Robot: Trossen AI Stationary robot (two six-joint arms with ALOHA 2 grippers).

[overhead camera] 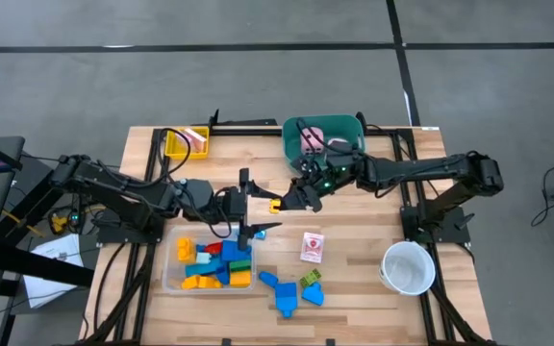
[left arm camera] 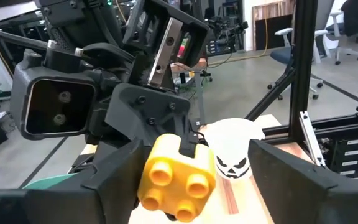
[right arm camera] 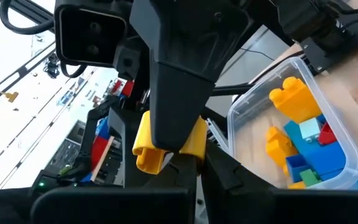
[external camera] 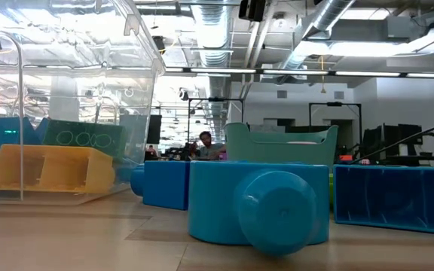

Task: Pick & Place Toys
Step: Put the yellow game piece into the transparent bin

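Observation:
A yellow-orange block (overhead camera: 275, 204) hangs in the air over the table's middle, held by my right gripper (overhead camera: 284, 203), which reaches in from the right and is rolled on its side. In the left wrist view the block (left arm camera: 176, 177) turns its studs toward my left gripper. My left gripper (overhead camera: 256, 205) is wide open. Its fingers (left arm camera: 104, 183) stand on either side of the block, one close beside it; I cannot tell whether it touches. The block also shows in the right wrist view (right arm camera: 145, 146). Neither gripper shows in the low view. My right gripper pinches the yellow-orange block between its two fingers. One finger lies on the block's upper side (left arm camera: 188, 148); the block hides the other. The fingers come level from the table's right. The block is lifted clear, studs toward the table's left.
A clear tray (overhead camera: 169, 279) at the near left holds several blocks. Blue and green blocks (overhead camera: 291, 288) and a pink-white card (overhead camera: 312, 246) lie on the table. A teal tub (overhead camera: 323, 127) with a pink die, a yellow tray (overhead camera: 176, 144) and a white cup (overhead camera: 408, 267) stand around.

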